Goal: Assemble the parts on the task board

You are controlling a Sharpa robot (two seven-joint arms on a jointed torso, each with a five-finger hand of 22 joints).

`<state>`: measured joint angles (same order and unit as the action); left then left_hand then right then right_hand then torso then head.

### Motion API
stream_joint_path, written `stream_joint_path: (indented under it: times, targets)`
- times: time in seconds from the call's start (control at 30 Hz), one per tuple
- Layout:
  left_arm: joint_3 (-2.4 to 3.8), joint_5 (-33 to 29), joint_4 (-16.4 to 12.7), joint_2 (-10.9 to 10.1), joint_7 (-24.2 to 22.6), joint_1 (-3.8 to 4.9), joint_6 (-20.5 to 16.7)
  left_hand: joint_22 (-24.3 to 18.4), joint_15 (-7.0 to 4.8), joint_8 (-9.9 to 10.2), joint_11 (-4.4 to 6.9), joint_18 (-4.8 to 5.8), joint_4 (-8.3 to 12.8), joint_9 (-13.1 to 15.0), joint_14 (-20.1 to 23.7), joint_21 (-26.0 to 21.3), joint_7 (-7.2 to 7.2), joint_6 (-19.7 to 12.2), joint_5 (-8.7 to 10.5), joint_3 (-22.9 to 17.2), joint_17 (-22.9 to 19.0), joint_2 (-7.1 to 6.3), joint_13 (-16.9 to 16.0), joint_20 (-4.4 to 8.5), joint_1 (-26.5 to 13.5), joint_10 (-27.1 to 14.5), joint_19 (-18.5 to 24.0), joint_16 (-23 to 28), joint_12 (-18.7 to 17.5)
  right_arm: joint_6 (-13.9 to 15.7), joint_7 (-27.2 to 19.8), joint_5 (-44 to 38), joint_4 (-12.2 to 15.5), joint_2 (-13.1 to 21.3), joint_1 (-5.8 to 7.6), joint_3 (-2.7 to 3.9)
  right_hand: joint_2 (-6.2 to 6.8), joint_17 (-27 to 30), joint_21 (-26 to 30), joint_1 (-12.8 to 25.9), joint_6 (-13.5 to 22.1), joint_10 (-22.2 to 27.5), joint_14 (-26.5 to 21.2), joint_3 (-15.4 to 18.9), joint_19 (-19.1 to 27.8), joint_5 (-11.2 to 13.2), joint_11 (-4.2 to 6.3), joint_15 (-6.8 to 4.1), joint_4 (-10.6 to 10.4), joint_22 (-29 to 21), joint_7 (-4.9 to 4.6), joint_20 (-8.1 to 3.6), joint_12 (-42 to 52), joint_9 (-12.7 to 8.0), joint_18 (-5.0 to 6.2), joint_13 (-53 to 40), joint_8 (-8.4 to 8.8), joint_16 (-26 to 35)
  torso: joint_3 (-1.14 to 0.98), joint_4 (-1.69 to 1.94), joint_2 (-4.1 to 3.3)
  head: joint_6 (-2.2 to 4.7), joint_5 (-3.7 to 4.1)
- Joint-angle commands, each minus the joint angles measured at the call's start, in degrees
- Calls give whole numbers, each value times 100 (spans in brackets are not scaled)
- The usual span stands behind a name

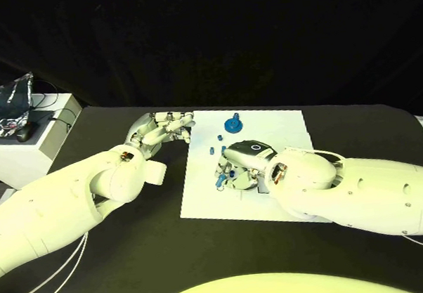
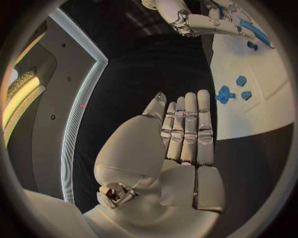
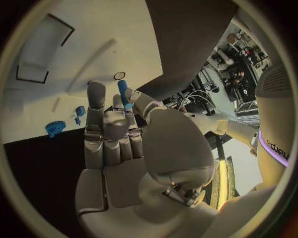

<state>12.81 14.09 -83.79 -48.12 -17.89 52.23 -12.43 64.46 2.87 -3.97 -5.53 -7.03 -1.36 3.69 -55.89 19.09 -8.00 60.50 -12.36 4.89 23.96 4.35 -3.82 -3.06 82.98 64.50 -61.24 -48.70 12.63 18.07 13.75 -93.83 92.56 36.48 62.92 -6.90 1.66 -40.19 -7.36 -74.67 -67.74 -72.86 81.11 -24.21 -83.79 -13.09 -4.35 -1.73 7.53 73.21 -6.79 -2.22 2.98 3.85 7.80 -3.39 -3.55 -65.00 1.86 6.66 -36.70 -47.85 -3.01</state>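
Head view: a white box point(image 1: 24, 148) is seen beside the counter point(image 1: 130, 247). A blue part point(image 3: 123, 92) is held by the right hand point(image 1: 242, 159); nothing is held by the flat left hand point(image 1: 161, 129).

No words, numbers or brand marks can be read anywhere, save part of a brand name, upside down on the robot's body in the right wrist view. The right hand point(image 1: 245, 158) carries a small white oval ring mark on its back, which may be a logo, but it is too small to make out. The white board point(image 1: 271, 129) bears no print that can be read.

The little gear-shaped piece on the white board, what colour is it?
Blue. The gear-shaped piece shows best in the head view, on the white task board.
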Motion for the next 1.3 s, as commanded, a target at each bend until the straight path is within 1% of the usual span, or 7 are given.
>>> stream_joint_path:
  times: [0.03,0.43,0.47,0.9,1.13,1.3]
  targets:
    - [6,-8,-9,8,-43,1,97,6,-7,20,3,-3,-27,6,-35,-21,19,-20,1,-12,-4,-3,-5,0,-16,-49,-27,-3,21,-16,-77,-183,4,-23,-23,-2,-109,-9,38,-38,-150,-206,-5,-5,-164,-20,170,-49,23,5,43,-69,39,203,109,-5,-25,-8,0,-4,1,-6,-1]
    - [6,-8,-11,-9,-36,1,97,6,-7,20,3,-3,-27,6,-35,-21,19,-20,1,-12,-4,-3,-5,0,-16,-49,-27,-3,21,-120,-71,-216,-12,-4,-55,-7,-109,-9,38,-38,-150,-206,-5,-5,-164,-20,170,-49,23,5,43,-69,39,203,109,-5,-25,-8,5,0,2,-34,-18]
    - [6,-8,-12,-11,-35,1,96,6,-7,20,3,-3,-27,6,-35,-21,19,-20,1,-12,-4,-3,-5,0,-16,-49,-27,-3,21,-130,-68,-224,-17,-1,-56,-8,-109,-9,38,-38,-150,-206,-5,-5,-164,-20,170,-49,23,5,43,-69,39,203,109,-5,-25,-8,6,2,1,-47,-20]
    - [6,-8,-26,-30,-34,1,90,21,-7,19,4,-3,-34,6,-34,-41,21,-12,0,-16,-2,5,-5,0,-5,-52,-35,-4,25,-309,-26,-286,-89,-4,-62,-19,-109,-9,38,-38,-150,-206,-5,-5,-164,-20,170,-49,23,5,43,-69,39,203,109,-5,-25,-8,4,0,-1,-74,-21]
    - [6,-8,-25,-27,-36,1,91,21,-7,19,4,-3,-34,6,-34,-41,21,-12,0,-16,-2,5,-5,0,-5,-52,-35,-4,25,-315,-24,-304,-144,-36,-79,-28,-109,-9,38,-38,-150,-206,-5,-5,-164,-20,170,-49,23,5,43,-69,39,203,109,-5,-25,-8,3,1,0,-90,-20]
    - [6,-8,-24,-28,-37,1,91,21,-7,19,4,-3,-34,6,-34,-41,21,-12,0,-16,-2,5,-5,0,-5,-52,-35,-4,25,-293,-21,-341,-187,-68,-97,-31,-123,-8,79,-21,-143,-201,-10,-3,-171,-18,168,-46,45,45,40,-65,38,201,111,-4,-24,-12,3,3,-2,-85,-23]
